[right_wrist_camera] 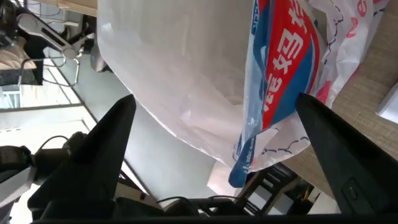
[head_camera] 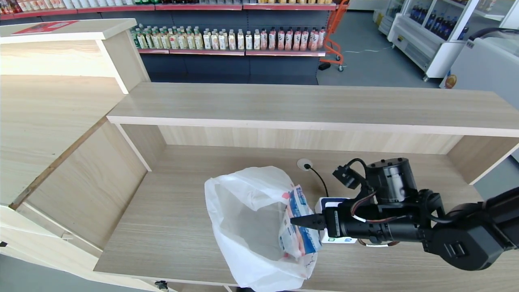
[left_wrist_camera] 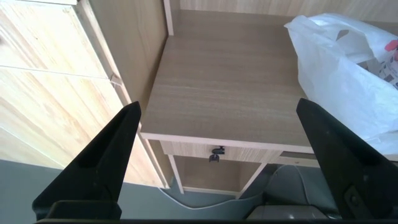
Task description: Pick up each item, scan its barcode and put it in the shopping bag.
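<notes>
Packet (head_camera: pixel 301 202) in shopping bag (head_camera: pixel 243 211): light, soft, slippery film, prob. crushable; grip at sealed edge. Right gripper (head_camera: pixel 302 222) spread wide, empty.

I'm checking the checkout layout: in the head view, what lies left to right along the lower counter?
shopping bag → snack packet → scanner

Thin translucent plastic shopping bag (head_camera: pixel 243 219), glossy packet (head_camera: pixel 302 211), matt wood-grain counter (head_camera: pixel 162 227).
</notes>
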Available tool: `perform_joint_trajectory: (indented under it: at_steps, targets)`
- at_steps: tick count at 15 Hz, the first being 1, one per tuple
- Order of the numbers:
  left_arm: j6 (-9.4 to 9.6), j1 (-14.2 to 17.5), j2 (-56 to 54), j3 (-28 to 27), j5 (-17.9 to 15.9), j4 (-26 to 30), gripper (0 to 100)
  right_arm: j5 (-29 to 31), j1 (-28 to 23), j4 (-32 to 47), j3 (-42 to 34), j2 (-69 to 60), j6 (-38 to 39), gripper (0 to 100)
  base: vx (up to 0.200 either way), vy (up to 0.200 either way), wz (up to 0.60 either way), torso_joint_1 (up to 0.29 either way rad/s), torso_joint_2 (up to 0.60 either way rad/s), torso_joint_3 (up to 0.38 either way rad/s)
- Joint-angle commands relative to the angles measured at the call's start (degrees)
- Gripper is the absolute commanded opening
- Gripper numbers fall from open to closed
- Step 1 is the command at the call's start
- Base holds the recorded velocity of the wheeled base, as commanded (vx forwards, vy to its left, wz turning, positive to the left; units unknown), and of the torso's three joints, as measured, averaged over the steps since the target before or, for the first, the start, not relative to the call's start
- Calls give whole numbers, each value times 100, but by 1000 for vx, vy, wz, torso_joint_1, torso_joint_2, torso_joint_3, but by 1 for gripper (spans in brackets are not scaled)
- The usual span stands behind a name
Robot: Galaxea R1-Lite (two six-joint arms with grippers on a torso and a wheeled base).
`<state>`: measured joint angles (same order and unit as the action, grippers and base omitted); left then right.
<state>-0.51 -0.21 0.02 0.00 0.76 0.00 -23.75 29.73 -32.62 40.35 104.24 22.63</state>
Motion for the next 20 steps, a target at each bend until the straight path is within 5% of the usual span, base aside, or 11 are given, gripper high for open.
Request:
perform_joint_trajectory:
  at_steps: [1,4,8,10,14,20]
  targets:
    - [-2,3,-2,0,4,0,100,-60,-108,10,43,-616,304,100,0,0,0,0,0,0]
    - [-2,3,-2,0,4,0,100,2,-671,186,-344,-1741,216,100,0,0,0,0,0,0]
    - [-2,3,-2,0,4,0,100,564,-2191,1548,-933,-3604,-1559,100,0,0,0,0,0,0]
    - [-2,3,-2,0,4,0,100,740,-2543,1601,-1249,-4369,-1647,100,0,0,0,0,0,0]
    - [-2,3,-2,0,4,0,100,837,-2798,2084,-2084,-5959,-1797,100,0,0,0,0,0,0]
    - [-2,3,-2,0,4,0,100,2190,-2798,3280,-2752,-8069,-1885,100,0,0,0,0,0,0]
